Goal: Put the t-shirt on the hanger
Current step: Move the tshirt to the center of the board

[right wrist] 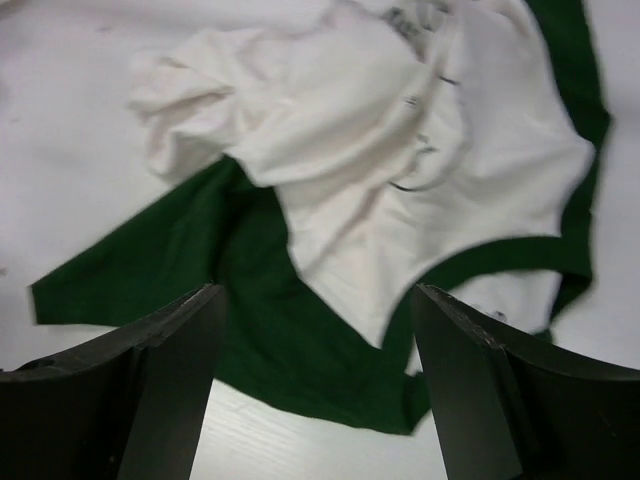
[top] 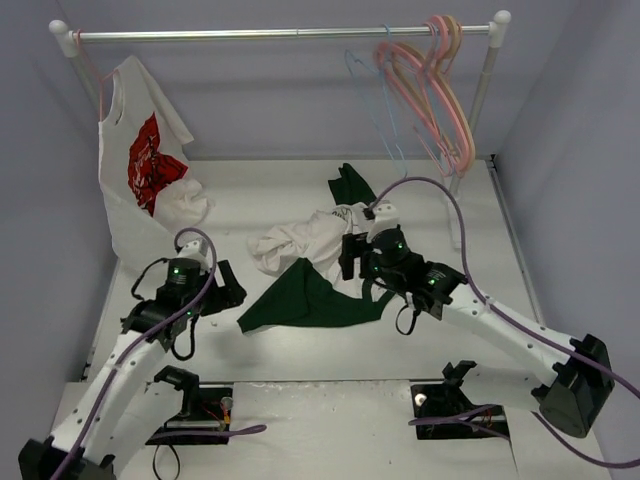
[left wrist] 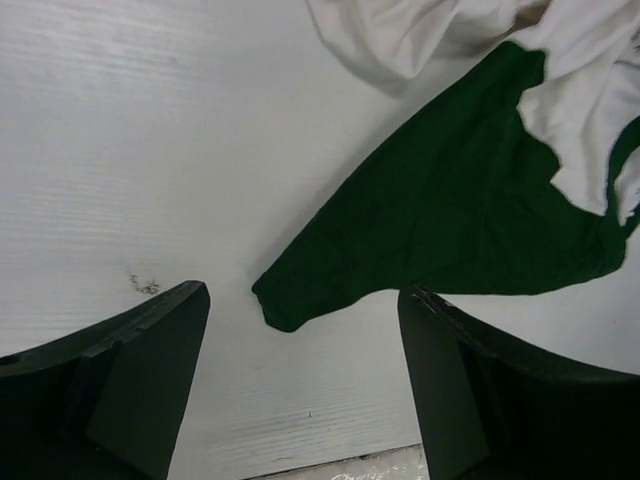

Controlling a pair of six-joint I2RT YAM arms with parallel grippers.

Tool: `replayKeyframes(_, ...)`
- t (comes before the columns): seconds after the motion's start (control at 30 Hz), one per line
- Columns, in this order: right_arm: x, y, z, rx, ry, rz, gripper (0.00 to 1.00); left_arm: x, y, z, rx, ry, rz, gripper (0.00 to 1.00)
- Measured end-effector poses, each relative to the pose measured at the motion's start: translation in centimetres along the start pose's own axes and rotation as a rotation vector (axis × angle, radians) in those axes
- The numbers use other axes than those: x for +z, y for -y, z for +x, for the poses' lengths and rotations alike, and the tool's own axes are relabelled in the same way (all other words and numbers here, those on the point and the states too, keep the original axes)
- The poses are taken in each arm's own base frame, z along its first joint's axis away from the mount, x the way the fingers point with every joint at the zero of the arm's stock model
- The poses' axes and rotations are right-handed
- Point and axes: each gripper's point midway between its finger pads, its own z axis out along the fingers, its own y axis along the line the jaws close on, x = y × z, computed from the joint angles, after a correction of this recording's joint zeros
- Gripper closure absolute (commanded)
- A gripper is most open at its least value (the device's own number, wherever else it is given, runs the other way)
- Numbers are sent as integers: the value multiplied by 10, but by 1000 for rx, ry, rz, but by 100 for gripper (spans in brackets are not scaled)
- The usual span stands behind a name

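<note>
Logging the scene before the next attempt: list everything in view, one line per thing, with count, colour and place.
t-shirt: one, white with dark green sleeves and trim, crumpled on the table's middle, one sleeve spread toward the left arm
wire hanger: one, light blue, hanging empty on the rail, right of centre
thick hangers: several, pink and peach, bunched at the rail's right end
printed shirt: one, white with a red graphic, hanging at the rail's left end
rail: one, metal with white posts, across the back
table: one, white
left gripper: one, black, open, low beside the sleeve tip
right gripper: one, black, open, over the t-shirt
</note>
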Motion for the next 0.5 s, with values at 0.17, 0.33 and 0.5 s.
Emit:
replayKeyframes(0.17, -7, 63, 28, 54, -56, 141, 24, 40, -2, 42, -14, -133, -46, 24)
replayKeyframes(0.33, -8, 87, 51, 81, -126, 192, 23, 73, 4, 55, -9, -158, -92, 27)
replayKeyframes(0.5, -8, 94, 53, 103, -135, 197, 23, 97, -6, 61, -39, -168, -168, 55)
